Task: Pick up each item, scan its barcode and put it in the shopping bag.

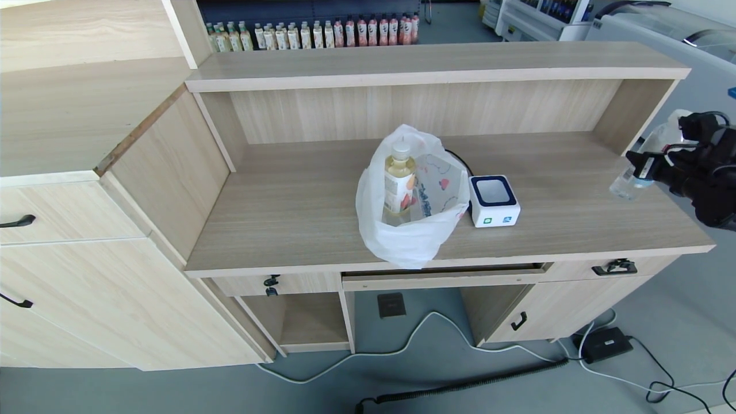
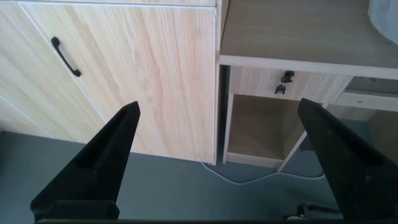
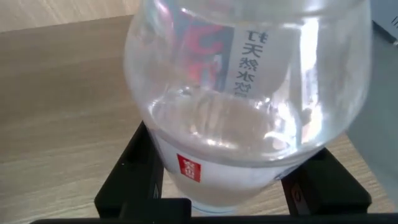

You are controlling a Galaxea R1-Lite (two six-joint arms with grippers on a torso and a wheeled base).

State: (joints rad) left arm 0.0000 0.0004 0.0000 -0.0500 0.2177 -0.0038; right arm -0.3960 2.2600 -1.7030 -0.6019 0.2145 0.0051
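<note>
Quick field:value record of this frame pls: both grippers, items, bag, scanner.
right gripper: shut on clear plastic water bottle, held tilted at the right end of the pale wood counter
left gripper: open, empty, held back from the cabinet front
bag: white plastic shopping bag, open, mid-counter
in bag: yellowish tea bottle with white cap, upright
scanner: white cube scanner with dark blue top, close beside the bag on its right, apart from the water bottle
</note>
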